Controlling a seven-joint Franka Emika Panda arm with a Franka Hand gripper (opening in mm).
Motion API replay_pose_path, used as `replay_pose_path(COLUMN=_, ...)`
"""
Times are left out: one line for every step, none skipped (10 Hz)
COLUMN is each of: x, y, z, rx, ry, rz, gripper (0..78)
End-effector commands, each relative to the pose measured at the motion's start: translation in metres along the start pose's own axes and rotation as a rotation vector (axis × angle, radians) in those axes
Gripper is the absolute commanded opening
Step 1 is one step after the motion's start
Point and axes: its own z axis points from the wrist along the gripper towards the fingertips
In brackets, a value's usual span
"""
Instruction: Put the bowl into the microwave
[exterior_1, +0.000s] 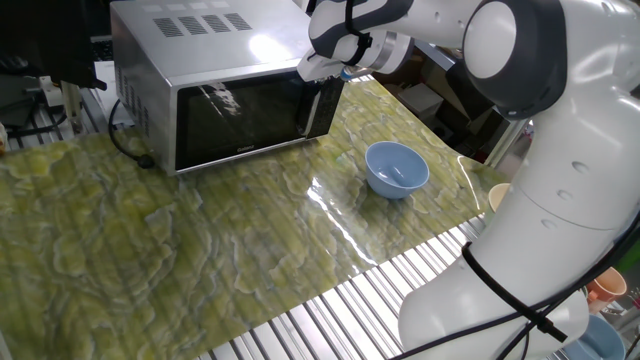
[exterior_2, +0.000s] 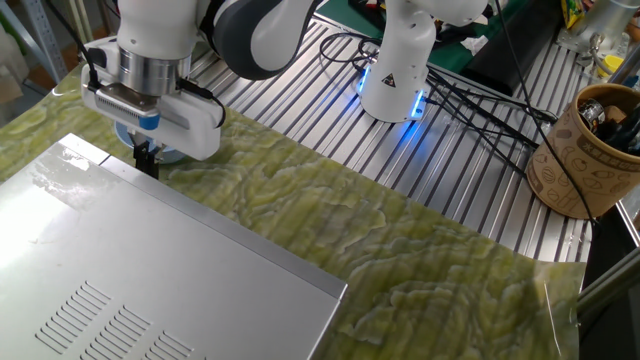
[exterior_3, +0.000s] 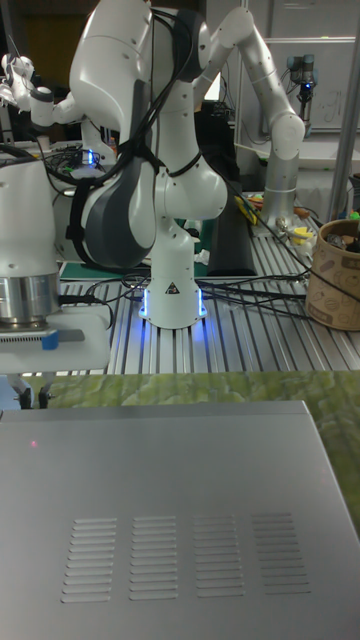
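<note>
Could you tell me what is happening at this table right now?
A Franka arm has its gripper at the top front corner of the microwave, on the side with the dark control strip. Its fingers look drawn close together, apparently at the door's edge. The door is shut. The light-blue bowl sits untouched on the green marbled mat in front of the microwave, so it has not yet gone inside.

Bright, even overhead light glares off the microwave (exterior_1: 215, 40) top and glossy table (exterior_1: 330, 200); focus is sharp.
</note>
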Motion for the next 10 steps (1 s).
replay_pose_path(x=-0.001, y=-0.001, z=-0.001, rx=0.000, ry=-0.002, rz=0.003, gripper=1.2)
replay_pose_path(x=-0.001, y=-0.001, z=-0.001, rx=0.000, ry=-0.002, rz=0.003, gripper=1.2)
replay_pose_path(x=-0.001, y=-0.001, z=-0.001, rx=0.000, ry=-0.002, rz=0.003, gripper=1.2)
replay_pose_path(x=-0.001, y=-0.001, z=-0.001, rx=0.000, ry=-0.002, rz=0.003, gripper=1.2)
replay_pose_path(x=0.004, y=-0.003, z=-0.013, rx=-0.001, ry=0.030, rz=-0.038, gripper=1.2)
replay_pose_path(x=0.007, y=-0.002, z=-0.014, rx=0.002, ry=0.036, rz=-0.032, gripper=1.2)
replay_pose_path(x=0.010, y=-0.001, z=-0.016, rx=0.002, ry=0.042, rz=-0.023, gripper=1.2)
replay_pose_path(x=0.015, y=0.001, z=-0.017, rx=0.002, ry=0.046, rz=-0.017, gripper=1.2)
replay_pose_path(x=0.019, y=0.001, z=-0.018, rx=0.002, ry=0.051, rz=-0.015, gripper=1.2)
replay_pose_path(x=0.020, y=-0.001, z=-0.020, rx=0.002, ry=0.055, rz=-0.014, gripper=1.2)
